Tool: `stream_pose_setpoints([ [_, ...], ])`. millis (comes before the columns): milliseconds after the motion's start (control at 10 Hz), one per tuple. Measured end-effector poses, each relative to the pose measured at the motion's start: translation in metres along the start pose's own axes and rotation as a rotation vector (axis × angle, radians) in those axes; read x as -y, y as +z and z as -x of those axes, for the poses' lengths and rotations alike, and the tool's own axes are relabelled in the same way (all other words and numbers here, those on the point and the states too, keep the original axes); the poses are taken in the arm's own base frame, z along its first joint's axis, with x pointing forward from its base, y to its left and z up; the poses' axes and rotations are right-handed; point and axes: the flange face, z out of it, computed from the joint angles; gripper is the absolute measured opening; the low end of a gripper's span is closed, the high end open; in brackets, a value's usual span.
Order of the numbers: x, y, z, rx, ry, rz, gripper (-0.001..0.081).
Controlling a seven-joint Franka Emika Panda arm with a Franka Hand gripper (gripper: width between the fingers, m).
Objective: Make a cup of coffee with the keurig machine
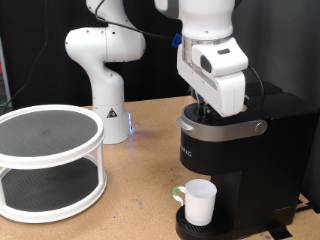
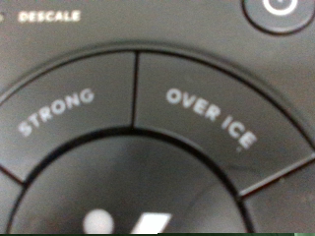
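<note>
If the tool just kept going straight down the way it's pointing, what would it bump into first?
Most likely the button panel on top of the keurig machine. The tool sits right above it, and the wrist view is filled by the STRONG and OVER ICE buttons.

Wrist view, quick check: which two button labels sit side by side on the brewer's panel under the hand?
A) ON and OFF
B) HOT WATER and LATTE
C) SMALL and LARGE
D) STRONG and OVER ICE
D: the wrist view reads STRONG beside OVER ICE on the keurig machine; in the exterior view the hand is down on its top, with the cup on the drip tray.
</note>
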Motion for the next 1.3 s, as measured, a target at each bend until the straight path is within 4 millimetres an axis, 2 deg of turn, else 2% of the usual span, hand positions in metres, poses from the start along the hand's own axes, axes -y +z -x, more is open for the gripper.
stream_pose_setpoints([
  [600, -0.002, 0.000, 0.002, -0.051, -0.019, -0.035, 0.0002],
  [900, 0.002, 0.002, 0.015, -0.116, -0.074, -0.077, 0.0002],
  [1300, 0.012, 0.002, 0.034, -0.165, -0.037, -0.097, 0.0002],
])
